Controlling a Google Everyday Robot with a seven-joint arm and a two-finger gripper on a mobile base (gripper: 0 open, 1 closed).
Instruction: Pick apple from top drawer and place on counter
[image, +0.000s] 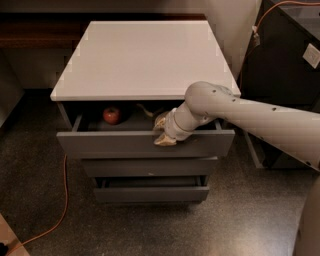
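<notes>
Straddling top drawer (145, 142) front edge, gripper (162, 131) fingers nearly shut; apple (112, 115) inside.

Smooth off-white tubular arm (260, 116) with dark screw dots, bulbous elbow, tan-tipped pincer (162, 131) at drawer front.

My arm reaches in from the right, elbow bent, forearm angling down and leftward. The claw (162, 130) points left, its tan fingers (164, 140) nearly shut, one above, one below.
</notes>
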